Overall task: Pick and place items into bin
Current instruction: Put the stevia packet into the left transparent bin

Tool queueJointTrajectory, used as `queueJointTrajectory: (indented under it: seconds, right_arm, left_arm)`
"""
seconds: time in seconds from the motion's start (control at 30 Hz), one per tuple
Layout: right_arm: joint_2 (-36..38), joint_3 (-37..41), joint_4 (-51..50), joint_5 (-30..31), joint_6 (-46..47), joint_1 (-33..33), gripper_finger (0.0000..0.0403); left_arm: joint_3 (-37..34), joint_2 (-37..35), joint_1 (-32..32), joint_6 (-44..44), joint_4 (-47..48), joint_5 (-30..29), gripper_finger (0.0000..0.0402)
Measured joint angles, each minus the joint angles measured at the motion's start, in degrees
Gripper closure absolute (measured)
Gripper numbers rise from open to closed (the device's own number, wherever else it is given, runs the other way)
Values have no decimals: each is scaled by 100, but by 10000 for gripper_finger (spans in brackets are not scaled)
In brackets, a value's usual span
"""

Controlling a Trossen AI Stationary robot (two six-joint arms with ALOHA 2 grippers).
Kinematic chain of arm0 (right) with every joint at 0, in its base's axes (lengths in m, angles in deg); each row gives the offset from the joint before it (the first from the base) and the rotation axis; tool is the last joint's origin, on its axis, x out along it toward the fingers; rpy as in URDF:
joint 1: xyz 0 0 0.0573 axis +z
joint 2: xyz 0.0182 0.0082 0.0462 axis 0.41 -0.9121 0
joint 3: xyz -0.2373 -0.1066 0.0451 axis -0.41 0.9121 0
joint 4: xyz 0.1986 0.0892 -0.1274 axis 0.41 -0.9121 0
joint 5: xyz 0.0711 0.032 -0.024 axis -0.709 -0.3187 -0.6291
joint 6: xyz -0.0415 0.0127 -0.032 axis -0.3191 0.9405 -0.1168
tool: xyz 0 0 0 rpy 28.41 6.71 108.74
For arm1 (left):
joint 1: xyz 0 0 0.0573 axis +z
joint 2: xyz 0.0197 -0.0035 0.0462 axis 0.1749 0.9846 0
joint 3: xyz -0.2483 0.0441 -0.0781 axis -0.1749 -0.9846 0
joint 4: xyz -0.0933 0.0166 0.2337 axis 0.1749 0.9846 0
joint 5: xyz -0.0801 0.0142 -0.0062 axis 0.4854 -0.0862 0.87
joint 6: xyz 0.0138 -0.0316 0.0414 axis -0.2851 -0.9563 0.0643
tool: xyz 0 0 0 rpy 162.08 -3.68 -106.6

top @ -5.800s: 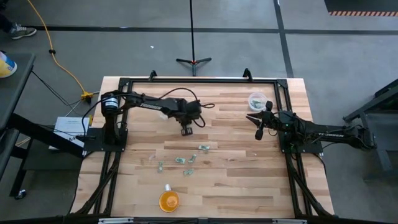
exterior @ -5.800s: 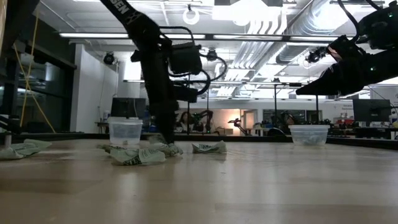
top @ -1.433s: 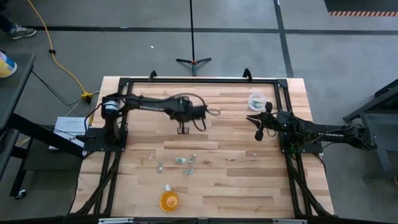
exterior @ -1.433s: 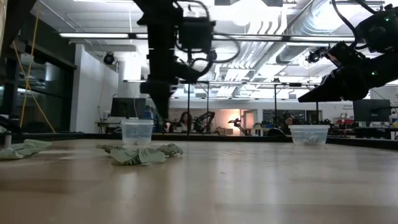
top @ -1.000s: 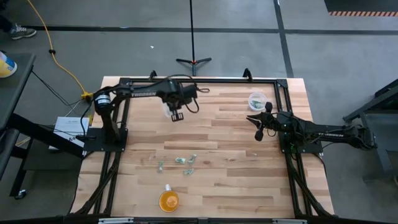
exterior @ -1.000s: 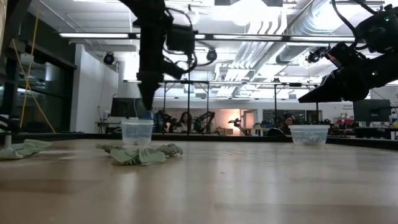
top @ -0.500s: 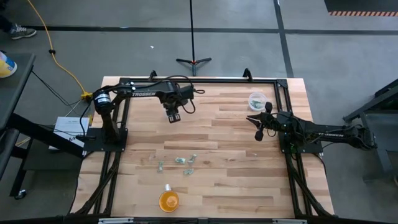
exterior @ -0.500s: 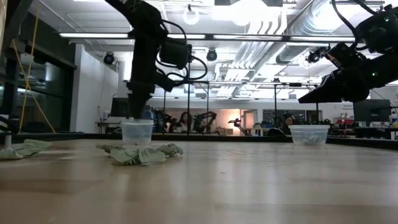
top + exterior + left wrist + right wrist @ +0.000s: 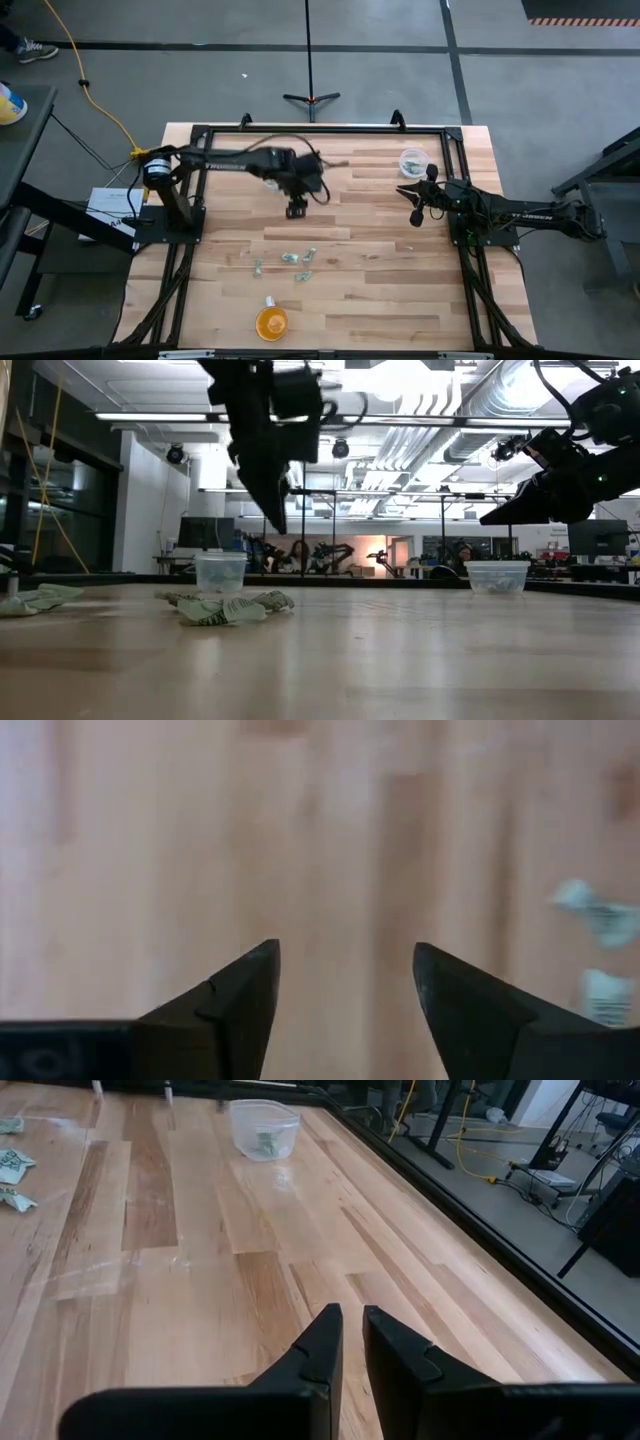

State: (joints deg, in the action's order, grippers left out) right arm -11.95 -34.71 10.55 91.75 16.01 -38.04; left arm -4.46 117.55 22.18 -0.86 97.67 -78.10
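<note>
Several small pale-green and silvery items [image 9: 290, 260] lie in a loose cluster on the wooden table, also seen in the low view [image 9: 225, 607]. My left gripper [image 9: 296, 211] hangs open above the table, just on the far side of the cluster, fingers pointing down [image 9: 277, 520]; nothing is between its fingers [image 9: 345, 990]. A clear cup [image 9: 221, 571] stands behind it at the far left. My right gripper [image 9: 402, 189] waits shut at the right, above the table near a second clear cup [image 9: 412, 160] with pieces inside.
An orange round cup [image 9: 271, 322] stands near the table's front edge. A black frame [image 9: 320, 130] runs around the table. Two items [image 9: 592, 910] of the cluster show off to the side of my left fingers. Bare wood lies between the cluster and my right arm.
My left gripper hovered over the far-left clear cup and opened there. It has then swung toward the table's right and near side, coming above the bare wood just beyond the cluster of items. My right arm has kept still.
</note>
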Motion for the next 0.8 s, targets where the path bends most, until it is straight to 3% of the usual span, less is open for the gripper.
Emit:
queueJointTrajectory:
  seconds: [0.23,0.43,0.57,0.8]
  right_arm:
    - [0,0,-4,-2,2,1,372]
    - [0,0,-31,-8,44,0,369]
    - [2,0,-36,-27,46,0,366]
    - [2,0,-39,-65,39,-1,372]
  left_arm:
    - [-9,296,-1284,73,-209,231,156]
    - [-3,524,-2042,-525,-122,168,163]
    - [-49,652,-2314,-1102,3,-233,168]
    - [-852,680,-2340,-1890,-400,-159,170]
